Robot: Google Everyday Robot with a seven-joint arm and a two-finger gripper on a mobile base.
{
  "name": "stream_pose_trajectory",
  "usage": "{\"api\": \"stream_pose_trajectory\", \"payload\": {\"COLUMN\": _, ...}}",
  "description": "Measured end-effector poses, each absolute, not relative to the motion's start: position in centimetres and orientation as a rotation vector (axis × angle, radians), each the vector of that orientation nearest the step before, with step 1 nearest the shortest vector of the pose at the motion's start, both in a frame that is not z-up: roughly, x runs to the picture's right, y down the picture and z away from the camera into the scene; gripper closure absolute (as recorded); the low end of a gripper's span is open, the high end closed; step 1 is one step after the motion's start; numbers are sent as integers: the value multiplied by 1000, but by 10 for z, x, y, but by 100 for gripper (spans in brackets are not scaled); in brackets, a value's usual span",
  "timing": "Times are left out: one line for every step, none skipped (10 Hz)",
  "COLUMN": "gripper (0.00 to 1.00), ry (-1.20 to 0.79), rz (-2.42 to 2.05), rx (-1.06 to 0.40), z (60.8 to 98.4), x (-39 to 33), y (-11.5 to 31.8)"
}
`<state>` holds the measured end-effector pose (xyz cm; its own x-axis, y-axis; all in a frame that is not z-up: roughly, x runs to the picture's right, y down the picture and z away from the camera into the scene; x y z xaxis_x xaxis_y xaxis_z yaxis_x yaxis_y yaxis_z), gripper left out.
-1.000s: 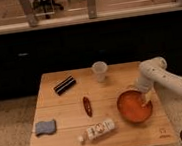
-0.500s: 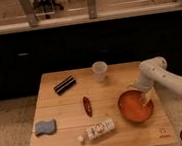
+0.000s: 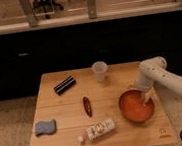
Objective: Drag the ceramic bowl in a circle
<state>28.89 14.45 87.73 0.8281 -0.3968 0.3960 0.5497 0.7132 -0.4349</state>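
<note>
One wooden table (image 3: 68, 143) stands on speckled floor before a dark wall, bearing a black bar (image 3: 65, 85) near the far left corner, a cup (image 3: 100, 71) by the far edge, a red pod (image 3: 88, 105) mid-table, a sponge (image 3: 44, 127) by the left edge and a bottle (image 3: 99, 130) at the near edge. The arm (image 3: 160, 76) is cut off at the right, and whether its gripper (image 3: 147, 96), dipped at the bowl's right rim, is wide or closed cannot be told. The bowl (image 3: 132, 110) sits near the near right corner, showing only its orange inside; the cup's contents are unclear.

An office-like lab is indicated by wheeled chairs (image 3: 44, 0) seen beyond a railing (image 3: 91, 2). The end effector (image 3: 147, 97) is held over the counter (image 3: 67, 136), at its right side.
</note>
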Motion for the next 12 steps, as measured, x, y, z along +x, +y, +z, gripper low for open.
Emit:
{"api": "stream_pose_trajectory", "payload": {"gripper": 41, "ry": -287, "rz": -536, "rx": -567, "z": 878, "x": 289, "y": 144}}
{"api": "stream_pose_trajectory", "payload": {"gripper": 49, "ry": -289, "rz": -539, "rx": -565, "z": 879, "x": 290, "y": 144}}
{"api": "stream_pose_trajectory", "payload": {"gripper": 56, "ry": -289, "rz": -541, "rx": -564, "z": 879, "x": 291, "y": 143}}
{"api": "stream_pose_trajectory", "payload": {"gripper": 67, "ry": -290, "rz": -545, "rx": -564, "z": 880, "x": 289, "y": 143}}
{"api": "stream_pose_trajectory", "payload": {"gripper": 76, "ry": -294, "rz": -552, "rx": -564, "z": 881, "x": 287, "y": 143}}
{"api": "stream_pose_trajectory", "payload": {"gripper": 87, "ry": -294, "rz": -572, "rx": -562, "z": 880, "x": 281, "y": 140}}
{"api": "stream_pose_trajectory", "payload": {"gripper": 95, "ry": -297, "rz": -591, "rx": -559, "z": 878, "x": 274, "y": 139}}
{"api": "stream_pose_trajectory", "payload": {"gripper": 97, "ry": -303, "rz": -616, "rx": -554, "z": 877, "x": 267, "y": 137}}
{"api": "stream_pose_trajectory", "payload": {"gripper": 97, "ry": -315, "rz": -650, "rx": -547, "z": 872, "x": 260, "y": 138}}
{"api": "stream_pose_trajectory", "payload": {"gripper": 97, "ry": -323, "rz": -664, "rx": -544, "z": 867, "x": 256, "y": 142}}
{"api": "stream_pose_trajectory", "payload": {"gripper": 97, "ry": -321, "rz": -680, "rx": -541, "z": 859, "x": 257, "y": 148}}
{"api": "stream_pose_trajectory", "payload": {"gripper": 97, "ry": -322, "rz": -700, "rx": -540, "z": 853, "x": 263, "y": 152}}
